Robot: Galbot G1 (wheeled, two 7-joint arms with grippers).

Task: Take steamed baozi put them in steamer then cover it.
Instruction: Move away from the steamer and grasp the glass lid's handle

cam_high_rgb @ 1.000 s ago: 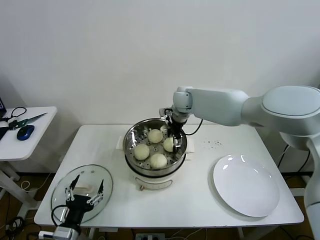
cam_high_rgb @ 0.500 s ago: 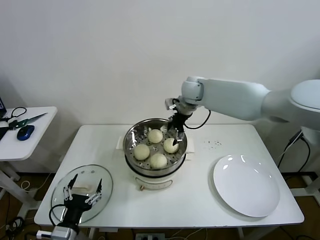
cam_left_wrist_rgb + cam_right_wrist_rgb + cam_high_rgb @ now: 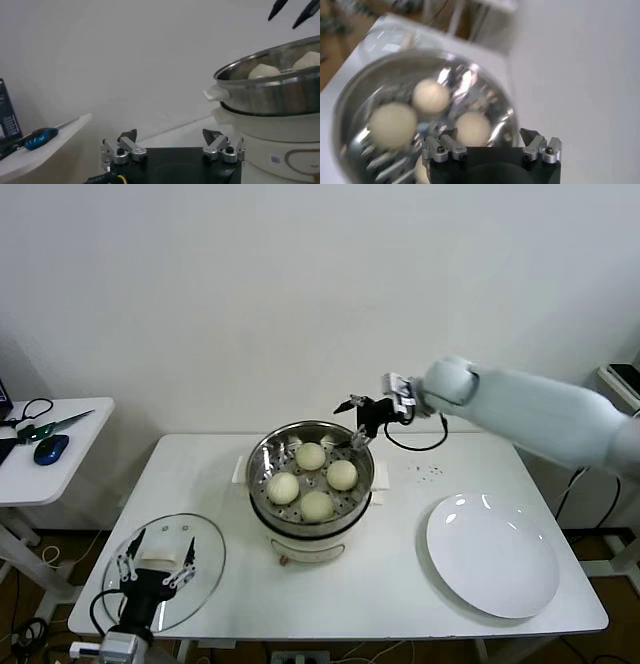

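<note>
Above the steamer's [image 3: 310,474] back rim, the right tool [image 3: 358,416] had lifted away, fingers apart and empty. All 4 buns [image 3: 342,474] sat inside. The lid [image 3: 165,569] lay on the desk [image 3: 400,574] under the spread left tool [image 3: 155,562], so covering remained.

Overhead head view; steamer [image 3: 310,474] shared.

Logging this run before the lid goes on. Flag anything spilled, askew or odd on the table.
One thing: a scatter of small dark specks on the table between the steamer and the white plate, like crumbs or debris. Otherwise tidy: four baozi sit in the basket, and the lid lies flat at the table's front left.
</note>
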